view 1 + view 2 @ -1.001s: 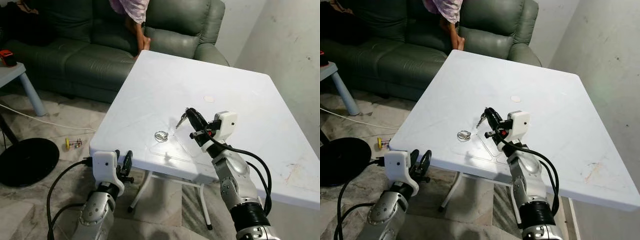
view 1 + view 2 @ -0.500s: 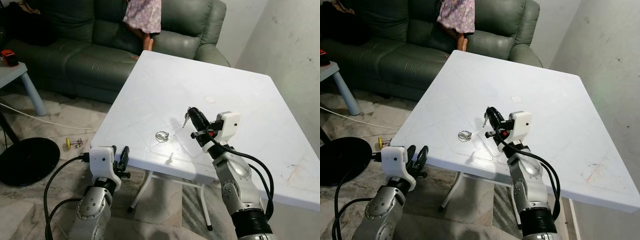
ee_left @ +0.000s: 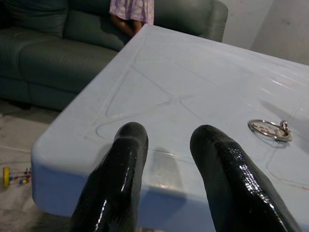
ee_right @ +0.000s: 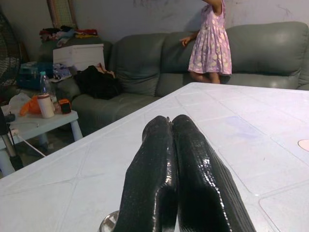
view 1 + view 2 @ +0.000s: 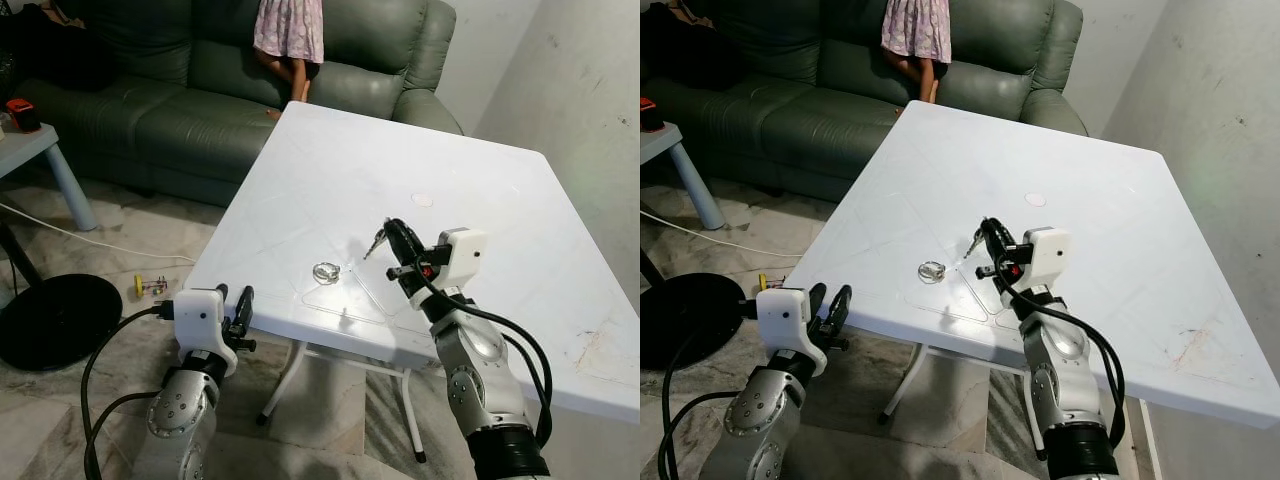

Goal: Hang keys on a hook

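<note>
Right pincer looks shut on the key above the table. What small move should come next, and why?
Probably lift the right pincer a little higher. Its fingers are shut on a key that hangs off the table, while the key ring lies apart on the tabletop. No hook is in view, so clear the key first. The left pincer is open at the table edge.

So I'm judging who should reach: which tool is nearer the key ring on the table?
Right. The right tool hovers over the table just beside the key ring; the left tool is at the table's near edge.
</note>
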